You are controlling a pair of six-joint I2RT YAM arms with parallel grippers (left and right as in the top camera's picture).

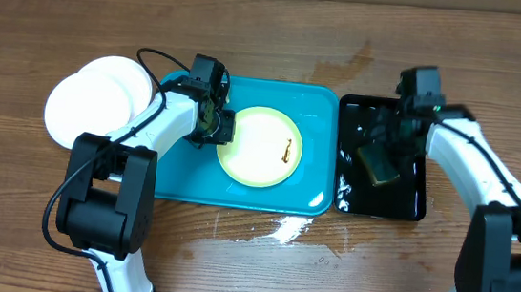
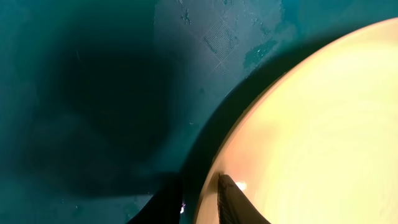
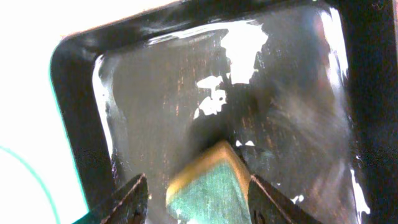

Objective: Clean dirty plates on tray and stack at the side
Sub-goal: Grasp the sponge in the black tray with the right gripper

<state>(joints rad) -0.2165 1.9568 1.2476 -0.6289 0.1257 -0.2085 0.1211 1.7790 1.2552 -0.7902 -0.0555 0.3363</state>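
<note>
Left arm [image 1: 163, 117]: extended far and rightward, wrist angled down. Left gripper [image 1: 213, 122]: jaws narrow, pinching the rim of the plate [image 1: 260, 146]. Right arm [image 1: 471, 152]: extended far, bent leftward. Right gripper [image 1: 390, 144]: pointing down, jaws apart.

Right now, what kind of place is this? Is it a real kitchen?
Probably not a kitchen, more likely a robot practice bench for dishwashing: a wooden table, a turquoise tray holding a smeared yellow-green plate, and a sponge in a wet black tray.
</note>
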